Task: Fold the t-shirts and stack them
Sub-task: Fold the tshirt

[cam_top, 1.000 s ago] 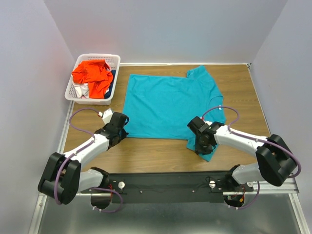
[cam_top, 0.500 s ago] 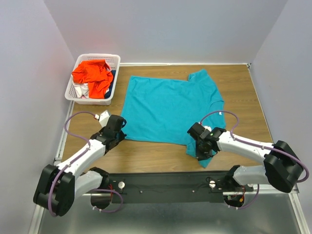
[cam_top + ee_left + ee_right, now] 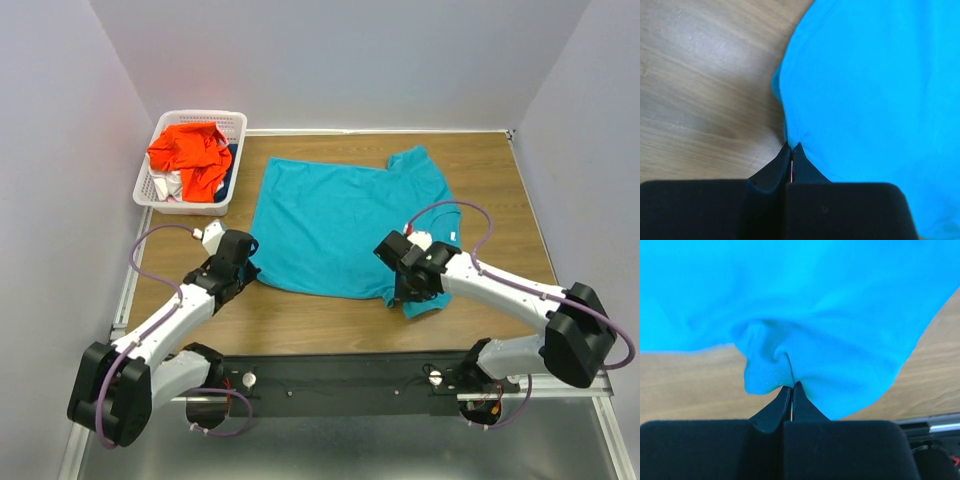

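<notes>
Spanning the top view, wooden table [image 3: 500, 200] carries the teal-blue t-shirt [image 3: 340, 220], spread mostly flat across its middle, collar end toward the far right, near edge toward the arm bases. Left arm [image 3: 170, 320] reaches in from the near left and right arm [image 3: 500, 290] from the near right, both ending at the shirt's near edge. White lattice basket [image 3: 200, 114] sits at the far-left corner, well apart from the teal shirt. It holds the crumpled orange-red t-shirt [image 3: 188, 152] on top, with white cloth [image 3: 165, 188] and a bit of dark blue cloth [image 3: 230, 165] showing under it; none of these are folded. Left gripper [image 3: 792, 146] has fingers pressed together, pinching the near-left corner hem of the teal shirt, table wood visible beside it. Right gripper [image 3: 791, 385] is likewise clamped, pinching a bunched fold at the shirt's near-right corner, with cloth puckered around the fingertips and draping above the wood.
</notes>
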`<state>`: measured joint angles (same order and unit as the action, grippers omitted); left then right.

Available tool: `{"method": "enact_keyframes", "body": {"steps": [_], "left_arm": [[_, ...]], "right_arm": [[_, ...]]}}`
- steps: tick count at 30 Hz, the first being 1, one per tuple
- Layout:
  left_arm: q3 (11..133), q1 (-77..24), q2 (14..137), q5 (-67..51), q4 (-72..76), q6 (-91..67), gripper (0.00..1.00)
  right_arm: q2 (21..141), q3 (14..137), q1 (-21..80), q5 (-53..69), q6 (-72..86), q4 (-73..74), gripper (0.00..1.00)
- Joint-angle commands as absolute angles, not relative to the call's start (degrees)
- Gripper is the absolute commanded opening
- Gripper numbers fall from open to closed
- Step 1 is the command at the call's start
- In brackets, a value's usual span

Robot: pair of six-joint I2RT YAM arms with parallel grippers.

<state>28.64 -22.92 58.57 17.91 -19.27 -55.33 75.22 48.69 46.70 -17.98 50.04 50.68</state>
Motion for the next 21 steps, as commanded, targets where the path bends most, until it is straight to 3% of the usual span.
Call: {"method": "enact_keyframes", "body": {"steps": [1,21], "left_arm": [[33.4,-22.6,62.0,18.6,-18.2,-54.2,0.00],[47.6,-20.2,77.3,22.4,-17.8,-50.5,0.00]], "right_arm": [[78.1,56.0,44.2,-28.8,47.7,52.1,0.01],[89.1,70.2,32.1,-28.7,28.8,44.9,0.01]]}}
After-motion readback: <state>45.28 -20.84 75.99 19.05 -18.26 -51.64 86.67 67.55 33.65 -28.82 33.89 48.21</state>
